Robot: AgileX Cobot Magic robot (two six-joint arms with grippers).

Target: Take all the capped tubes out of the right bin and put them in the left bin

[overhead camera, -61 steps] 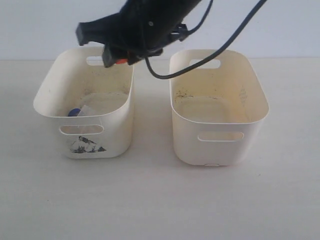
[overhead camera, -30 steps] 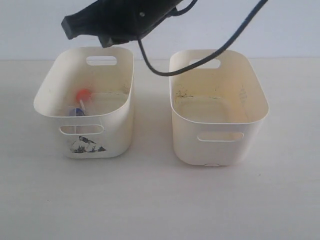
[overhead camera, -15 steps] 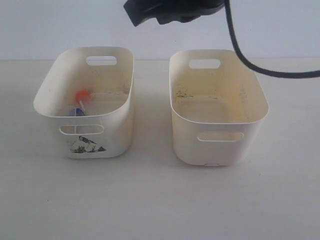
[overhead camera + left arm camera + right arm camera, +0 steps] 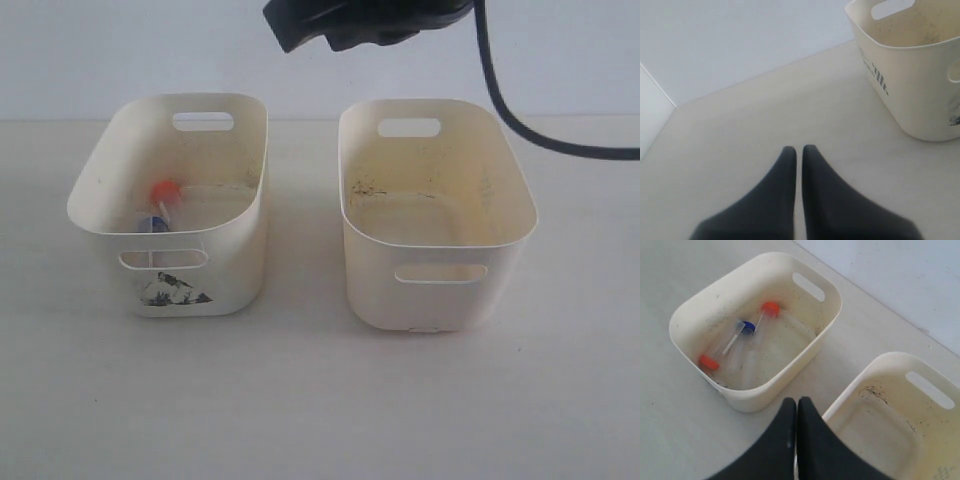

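**Fig.** Two cream bins side by side on the worktop (image 4: 300, 400), near its far edge. Left bin (image 4: 235, 260): rounded-rect., handle slots, black smudged mark on front. Right bin (image 4: 380, 270): same shape, plain front, dark specks and yellowish staining inside.

Capped tubes (image 4: 735, 340): small clear plastic bodies w/ round screw caps, all lying flat on the floor of the left bin. The right wrist view shows three:
- an orange-red cap (image 4: 771, 307) by the bin's far wall, below the handle slot
- a blue cap (image 4: 747, 326) mid-floor
- a second orange-red cap (image 4: 708, 362) against the front wall

The ext. view shows only one orange-red and the blue cap, since the front wall hides the third. Only the ext. view shows the whole front mark.

Right gripper (image 4: 797, 401): black fingers pressed together, nothing between them, above the worktop strip between the bins. In the ext. view the right arm (image 4: 370, 18) is a dark mass at the top, w/ a black cable (image 4: 495, 90) running off to the right. Its fingers cannot be made out there.

Left gripper (image 4: 798, 150): fingers closed tip to tip w/ a hairline gap, holding nothing, over bare worktop. It is apart from a cream bin (image 4: 910, 100) w/ dark printed dashes on its wall; it is the left bin.
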